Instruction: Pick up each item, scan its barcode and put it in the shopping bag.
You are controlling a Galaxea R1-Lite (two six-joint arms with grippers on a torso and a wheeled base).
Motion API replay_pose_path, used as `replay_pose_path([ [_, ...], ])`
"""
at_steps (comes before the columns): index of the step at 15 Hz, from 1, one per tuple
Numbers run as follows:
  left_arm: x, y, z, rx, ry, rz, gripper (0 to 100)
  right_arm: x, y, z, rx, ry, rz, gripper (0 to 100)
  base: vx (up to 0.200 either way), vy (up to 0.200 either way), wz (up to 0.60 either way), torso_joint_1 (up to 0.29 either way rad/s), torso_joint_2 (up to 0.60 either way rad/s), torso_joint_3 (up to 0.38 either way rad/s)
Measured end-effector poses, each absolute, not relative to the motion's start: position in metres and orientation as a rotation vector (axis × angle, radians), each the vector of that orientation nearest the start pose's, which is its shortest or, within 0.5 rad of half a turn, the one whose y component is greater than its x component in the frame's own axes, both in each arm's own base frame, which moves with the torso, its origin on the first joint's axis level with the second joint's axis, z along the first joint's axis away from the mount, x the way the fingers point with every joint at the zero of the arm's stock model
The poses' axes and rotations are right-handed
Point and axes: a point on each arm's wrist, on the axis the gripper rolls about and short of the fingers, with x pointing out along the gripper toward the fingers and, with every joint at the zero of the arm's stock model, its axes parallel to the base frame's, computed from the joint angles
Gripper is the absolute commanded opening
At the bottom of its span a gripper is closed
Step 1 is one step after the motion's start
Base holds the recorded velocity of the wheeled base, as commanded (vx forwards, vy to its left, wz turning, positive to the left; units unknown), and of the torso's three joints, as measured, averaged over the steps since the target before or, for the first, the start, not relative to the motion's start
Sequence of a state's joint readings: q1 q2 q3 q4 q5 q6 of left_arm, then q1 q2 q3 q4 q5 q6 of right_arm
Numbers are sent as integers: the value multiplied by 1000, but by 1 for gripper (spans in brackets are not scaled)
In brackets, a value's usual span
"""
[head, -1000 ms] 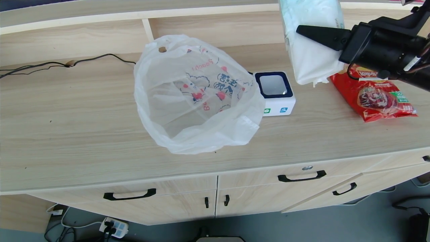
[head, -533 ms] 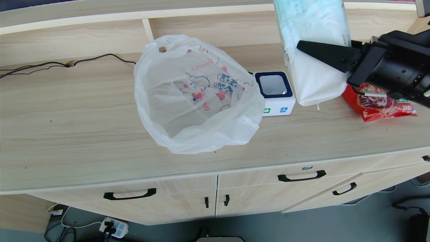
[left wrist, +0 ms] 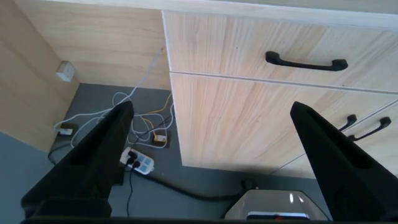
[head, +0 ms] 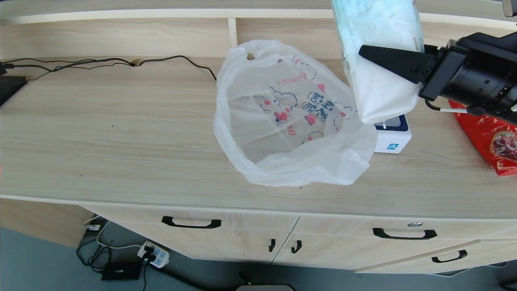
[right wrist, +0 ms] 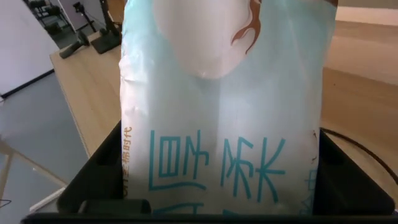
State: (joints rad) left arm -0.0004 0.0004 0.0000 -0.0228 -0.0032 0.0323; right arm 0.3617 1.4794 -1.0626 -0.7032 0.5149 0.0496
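Pack of tissues (head: 375, 28) hangs clamped in right fingers (head: 387, 62) above scanner (head: 394, 141), presumably on its way to the shopping bag. Left fingers (left wrist: 99, 149) stand apart, empty.

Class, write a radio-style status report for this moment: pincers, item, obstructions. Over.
Left pincer open, empty, low by cabinet front. Right pincer shut on tissue pack, lower end over scanner. Shopping bag open alongside; path looks unobstructed.

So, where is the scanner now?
In the head view, the scanner sits on the counter's right, between the shopping bag and the red snack bag, below the tissue pack.
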Motion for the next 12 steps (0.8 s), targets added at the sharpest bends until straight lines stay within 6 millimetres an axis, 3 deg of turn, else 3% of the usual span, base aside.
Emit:
replay_pose_path([
  [7, -23, 0, 78, 32, -22, -3, 100, 252, 105, 316, 115, -202, 865, 0, 0, 0, 0, 0, 0, 0],
  [12, -23, 0, 78, 32, -22, -3, 100, 284, 99, 286, 139, -112, 745, 0, 0, 0, 0, 0, 0, 0],
])
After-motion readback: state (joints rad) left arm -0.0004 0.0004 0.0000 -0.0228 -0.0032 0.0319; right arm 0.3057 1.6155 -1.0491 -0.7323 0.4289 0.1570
